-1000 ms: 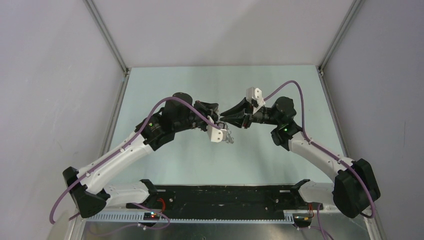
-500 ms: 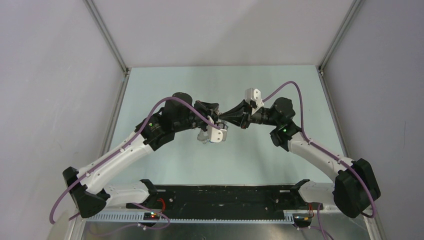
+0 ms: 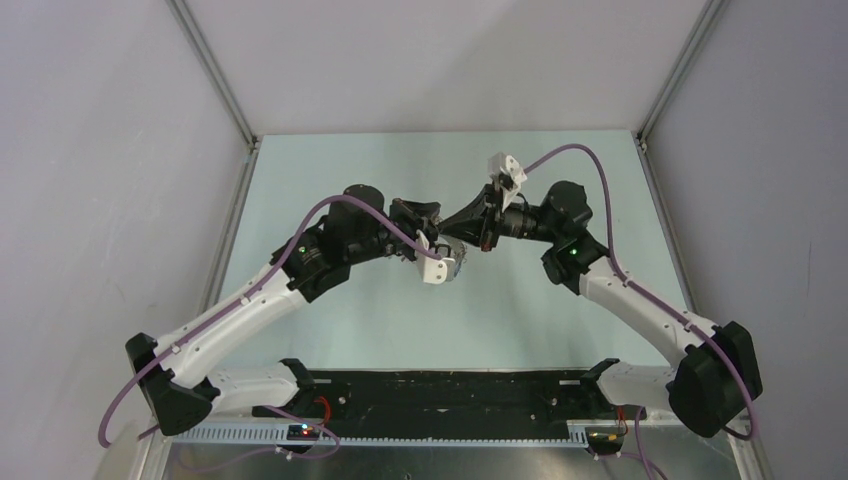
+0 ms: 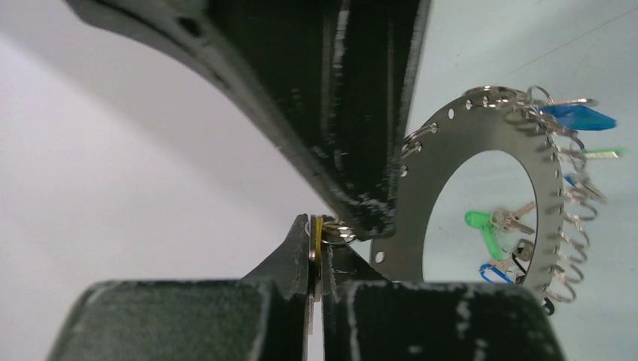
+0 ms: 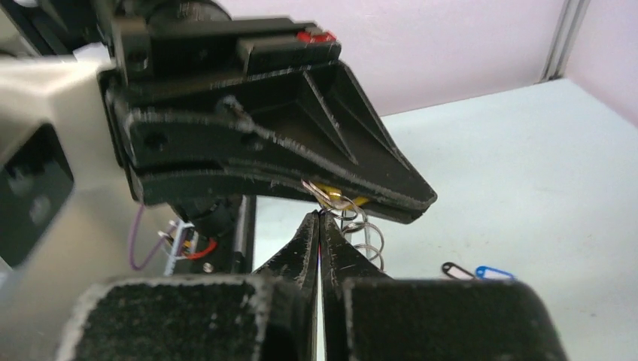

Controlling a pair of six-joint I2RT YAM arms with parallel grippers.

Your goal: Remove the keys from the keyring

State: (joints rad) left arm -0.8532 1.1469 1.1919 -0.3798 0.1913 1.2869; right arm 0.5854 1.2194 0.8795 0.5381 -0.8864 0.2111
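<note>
1. The keyring (image 4: 489, 128) is a flat grey ring with holes round its rim. It hangs in the air above the tabletop (image 3: 520, 310), about mid-table, between the tips of the two arms.
2. Small wire loops (image 4: 572, 226) fringe the rim, and the keys (image 4: 505, 222) dangle from them. One blue tag (image 4: 575, 116) sits at the top of the ring. A green tag (image 4: 481, 226) shows through the ring's hole.
3. The left tool (image 4: 316, 229) is pressed together, pinching a thin metal piece (image 4: 312, 247) with a yellow layer. The piece is seen edge-on, just beside the ring's rim. Cannot tell whether it is a key.
4. The right tool (image 5: 320, 219) has its fingers pressed together, tip up against the wire loops directly under the left tool. Cannot tell whether a loop is caught between the fingers.
5. The two tools meet tip to tip at the ring, the left one coming from the left, the right one from the right.
</note>
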